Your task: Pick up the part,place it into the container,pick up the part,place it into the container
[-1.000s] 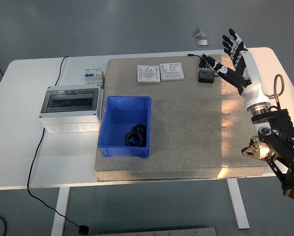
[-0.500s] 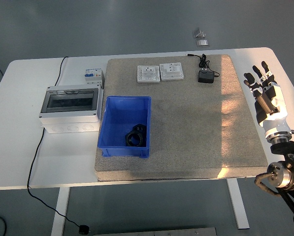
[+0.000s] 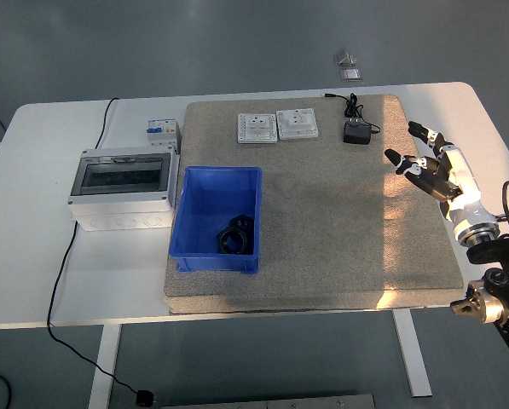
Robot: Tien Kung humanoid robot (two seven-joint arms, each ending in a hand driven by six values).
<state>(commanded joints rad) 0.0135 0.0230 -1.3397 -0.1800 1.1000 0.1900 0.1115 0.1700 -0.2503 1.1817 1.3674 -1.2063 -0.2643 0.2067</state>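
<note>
A blue container [image 3: 216,218] stands on the grey mat [image 3: 322,221], left of centre. Inside it, near the front right, lies a black ring-shaped part [image 3: 236,235]. A black power adapter [image 3: 355,131] with its coiled cable rests on the mat's far right. My right hand [image 3: 421,158] hovers over the mat's right edge, fingers spread and pointing left, holding nothing. It is a short way in front of and to the right of the adapter. The left arm does not show.
Two white socket plates [image 3: 278,125] lie at the mat's far edge. A grey electrical box with a clear lid [image 3: 121,188] stands left of the container, a small breaker [image 3: 162,132] behind it. A black cable [image 3: 66,256] runs off the table's left front.
My right hand drew back from near the adapter toward the table's right edge, then swung left and turned so its fingers point over the mat. Nothing else moved.
</note>
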